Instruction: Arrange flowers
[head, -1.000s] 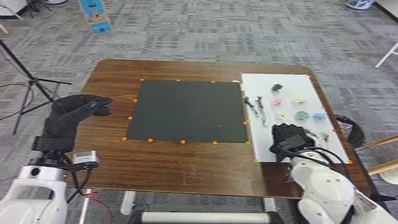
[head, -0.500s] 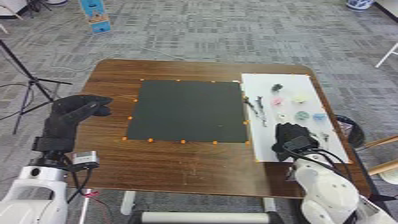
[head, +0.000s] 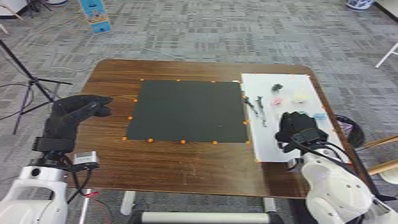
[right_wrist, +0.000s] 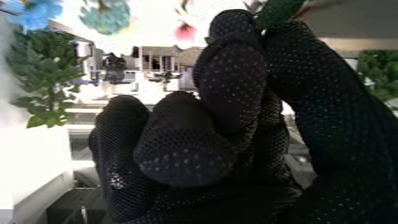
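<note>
Brown wooden surface (head: 191, 175). Flat black square mat (head: 187, 110) on it, small orange markers (head: 150, 140) around its edges. White rectangular sheet (head: 268, 152) just beside mat, right side. Sheet carries thin dark stems (head: 262, 111), small dark clump (head: 276, 87), and pink (head: 277, 101), pale yellow (head: 299, 98) and blue blooms (head: 320, 116).

You have what looks like a robot lab in an office-style room: grey carpet (head: 222, 35) spans the top of the head view, a black tripod (head: 33, 79) stands at far left, and orange markers (head: 183, 142) dot the central table (head: 178, 167).
</note>
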